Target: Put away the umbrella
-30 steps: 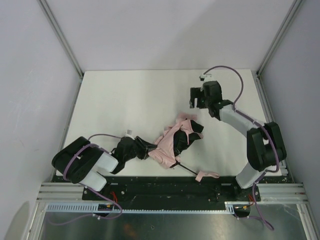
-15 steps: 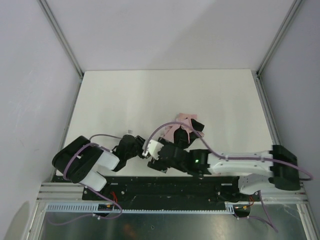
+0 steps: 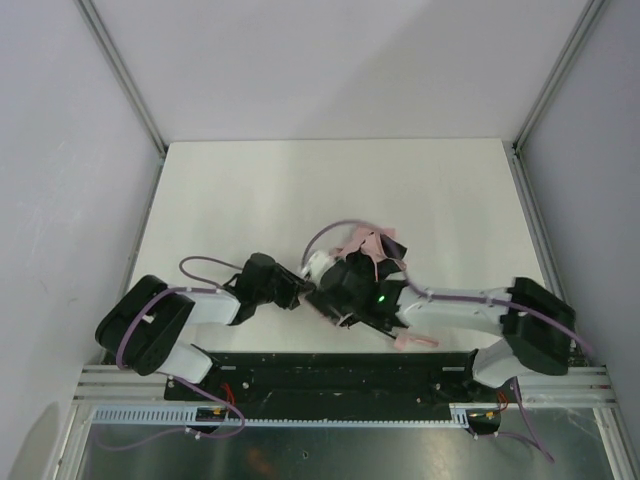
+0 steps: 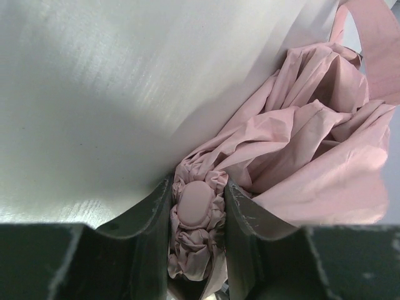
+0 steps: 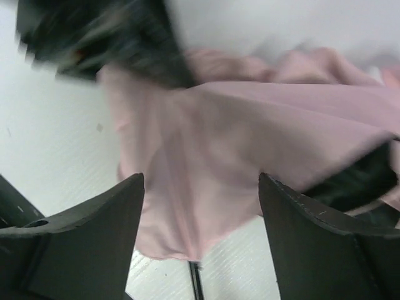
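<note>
A pale wall (image 3: 60, 150) closes the left side, with an aluminium post (image 3: 120, 75) slanting down to the corner of the white table (image 3: 250, 190). Along the table's near edge run a black rail (image 3: 300, 372) and a slotted cable duct (image 3: 270, 415).

The left arm (image 3: 150, 325) lies low at the near left, a purple cable (image 3: 205, 265) looping over it. The left gripper (image 4: 197, 206) has its jaws clenched on the bunched top end of the umbrella (image 4: 300, 156), with the small pink end cap (image 4: 195, 203) sitting between them.

The umbrella lies on the table just right of centre, near the front edge, its pink fabric loose and crumpled, partly under the right arm's wrist. Its pink handle (image 3: 415, 342) rests close to the black rail.

The right gripper (image 5: 199, 181) hangs over the fabric with its jaws released and spread wide, nothing between them; this view is blurred. A thin black shaft (image 5: 195, 281) shows below the fabric's edge.

The right arm (image 3: 470, 305) stretches leftwards from its base (image 3: 535, 335). Behind it stand another post (image 3: 560, 75) and the right wall (image 3: 600, 200).
</note>
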Controlling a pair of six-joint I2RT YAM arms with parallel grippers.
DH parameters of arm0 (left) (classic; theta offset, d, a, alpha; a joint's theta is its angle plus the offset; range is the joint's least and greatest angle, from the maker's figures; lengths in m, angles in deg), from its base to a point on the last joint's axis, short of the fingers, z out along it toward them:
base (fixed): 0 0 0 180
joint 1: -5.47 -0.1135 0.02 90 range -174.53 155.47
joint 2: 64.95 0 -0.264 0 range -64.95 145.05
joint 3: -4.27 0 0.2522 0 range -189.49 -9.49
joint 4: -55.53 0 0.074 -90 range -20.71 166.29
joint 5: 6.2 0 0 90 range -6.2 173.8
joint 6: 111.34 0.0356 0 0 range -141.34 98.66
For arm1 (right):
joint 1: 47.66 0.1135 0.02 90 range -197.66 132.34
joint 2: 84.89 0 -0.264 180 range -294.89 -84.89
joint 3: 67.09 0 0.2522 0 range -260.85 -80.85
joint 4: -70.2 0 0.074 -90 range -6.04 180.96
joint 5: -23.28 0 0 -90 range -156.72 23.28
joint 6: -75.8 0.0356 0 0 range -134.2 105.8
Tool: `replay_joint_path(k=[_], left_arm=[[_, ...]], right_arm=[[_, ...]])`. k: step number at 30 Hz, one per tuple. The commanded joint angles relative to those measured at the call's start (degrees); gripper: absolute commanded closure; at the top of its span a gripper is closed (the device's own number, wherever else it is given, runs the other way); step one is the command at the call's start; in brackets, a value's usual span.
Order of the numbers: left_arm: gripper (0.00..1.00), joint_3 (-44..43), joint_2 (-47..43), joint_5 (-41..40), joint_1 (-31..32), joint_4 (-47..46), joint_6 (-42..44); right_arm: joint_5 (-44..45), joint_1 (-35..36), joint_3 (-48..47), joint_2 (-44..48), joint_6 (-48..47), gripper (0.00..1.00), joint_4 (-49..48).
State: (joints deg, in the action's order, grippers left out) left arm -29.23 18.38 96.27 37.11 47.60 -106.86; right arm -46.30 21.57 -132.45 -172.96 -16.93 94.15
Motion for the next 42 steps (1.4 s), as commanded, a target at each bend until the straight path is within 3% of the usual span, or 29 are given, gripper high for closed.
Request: replay_joint_path(k=[1,5,9,15,21,27,42], left_arm=[[1.0,0.3,0.2,-3.1,-0.9,8.3,4.4],[1.0,0.1,-0.5,-3.2,-1.0,8.3,5.1],[1.0,-0.1,-0.9,-3.1,-1.0,8.3,5.2],[1.0,-0.1,-0.9,-2.9,-1.0,8.3,5.1],[1.0,-0.3,-0.5,-2.6,-1.0,8.3,4.9],[1.0,-0.3,-0.9,-2.5,-1.0,8.4,4.3],[1.0,0.0,-1.9,-2.5,-0.9,8.3,3.8]], right_arm=[[-6.0,-10.2,0.1,14.1,19.3,0.27,-0.6],[-11.1,-21.6,3.1,19.0,28.4,0.49,2.7],[-17.7,-31.6,7.3,20.1,30.7,0.6,1.0],[-21.3,-36.9,8.3,15.6,26.4,0.78,1.1],[-19.4,-34.8,8.4,9.4,23.6,0.89,-2.4],[-21.4,-32.0,8.1,4.1,24.1,0.9,-6.1],[-22.1,-13.1,6.8,-6.0,29.7,0.93,-11.2]])
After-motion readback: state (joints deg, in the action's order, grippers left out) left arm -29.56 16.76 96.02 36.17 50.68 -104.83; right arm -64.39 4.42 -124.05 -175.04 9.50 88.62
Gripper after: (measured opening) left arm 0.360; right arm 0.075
